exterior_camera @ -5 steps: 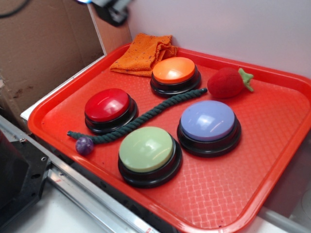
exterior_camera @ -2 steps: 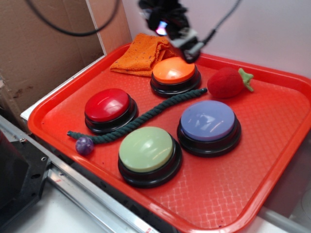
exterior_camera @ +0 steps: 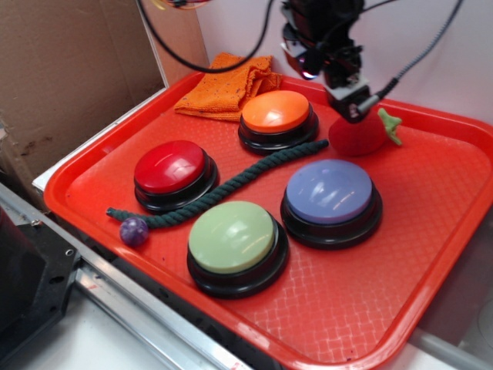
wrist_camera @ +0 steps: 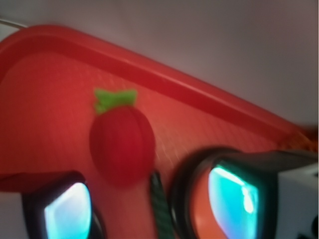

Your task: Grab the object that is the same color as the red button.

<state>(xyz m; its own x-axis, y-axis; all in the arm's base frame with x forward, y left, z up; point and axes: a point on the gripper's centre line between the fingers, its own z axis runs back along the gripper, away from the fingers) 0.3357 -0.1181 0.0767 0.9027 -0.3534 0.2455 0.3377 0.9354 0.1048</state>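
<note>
A red tray [exterior_camera: 431,231] fills most of the exterior view. At about 9 o'clock on it sits the red button [exterior_camera: 171,167], a glossy dome on a black base. Just below it, near the tray's front-left edge, lies a small purple ball [exterior_camera: 133,230], touching the end of a dark green rope [exterior_camera: 231,186] that snakes up toward the tray's middle. At 6 o'clock is a pale green button [exterior_camera: 233,237], and at 12 o'clock an orange button [exterior_camera: 276,111], with a folded orange cloth [exterior_camera: 223,85] behind it at 11 o'clock, draped over the tray's rim. Right of center sits a blue-violet button [exterior_camera: 330,193].

At about 1 o'clock lies the strawberry [exterior_camera: 360,135], a fuzzy red plush with a green leafy stem pointing right, near the tray's back rim. The hand [exterior_camera: 350,99] hangs right above its upper left side; whether they touch is unclear, and the hand is open. In the blurred wrist view the strawberry [wrist_camera: 121,144] lies free on the tray [wrist_camera: 45,84].
</note>
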